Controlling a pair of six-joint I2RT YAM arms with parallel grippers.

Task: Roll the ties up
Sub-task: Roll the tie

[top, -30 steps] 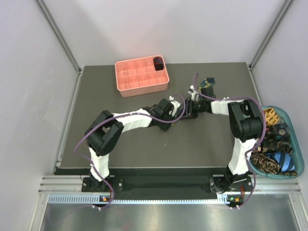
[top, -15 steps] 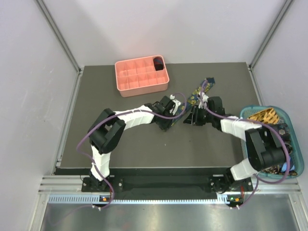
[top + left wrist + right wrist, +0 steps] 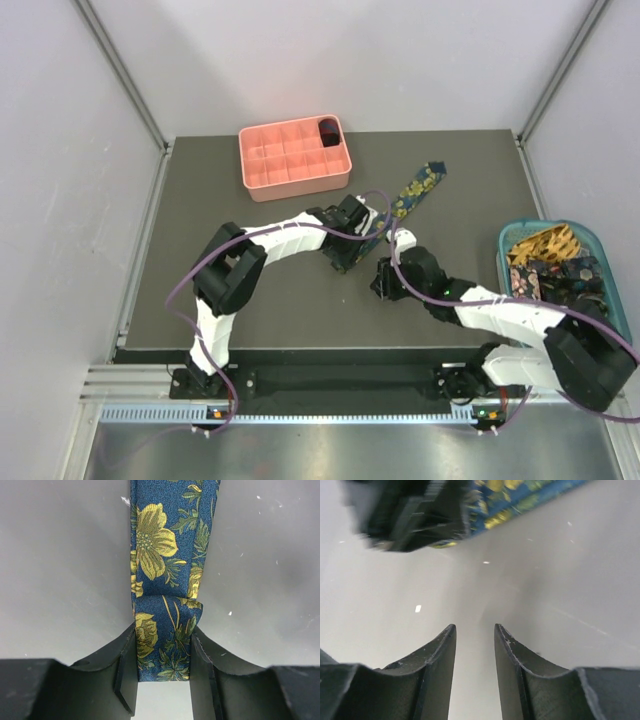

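Necktie (image 3: 421, 184) in navy with yellow flowers lies stretched diagonally on the table (image 3: 200, 250), its pointed tip toward the far right. Its near end is folded over and pinched between the fingers of the left end effector (image 3: 163, 647). The right end effector (image 3: 475, 635) hangs just right of it and nearer, its fingers a little apart over bare table, holding nothing. A dark rolled tie (image 3: 328, 130) sits in the far right compartment of the pink tray (image 3: 295, 190)
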